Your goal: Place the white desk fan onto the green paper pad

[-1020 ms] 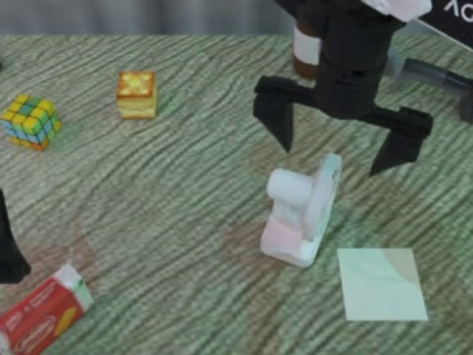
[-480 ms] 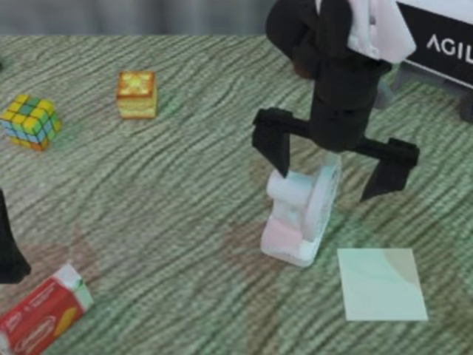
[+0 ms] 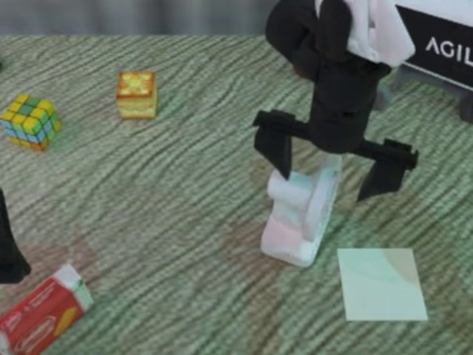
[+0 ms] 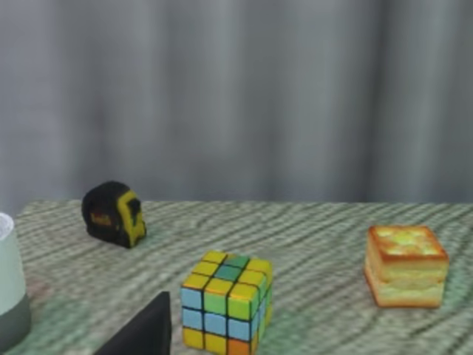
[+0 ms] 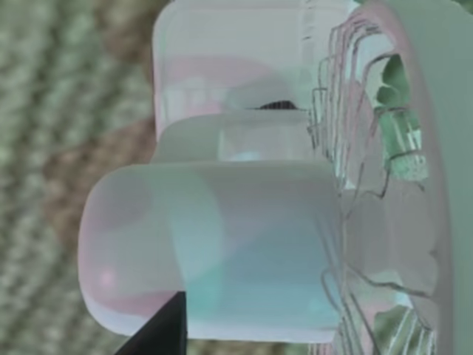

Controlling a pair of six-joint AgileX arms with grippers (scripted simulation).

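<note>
R gripper (image 3: 332, 168) wide (straddling fan (image 3: 303, 214))

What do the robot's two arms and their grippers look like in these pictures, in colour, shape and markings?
The right arm is black with a white shell and a black panel with white letters "AGIL". Its right gripper has a black crossbar ending in two black, wedge-shaped fingers. Of the left arm only a black part shows at the table's left edge.

text: "AGIL" | on: black panel (image 3: 443, 52) | position: top right edge
</note>
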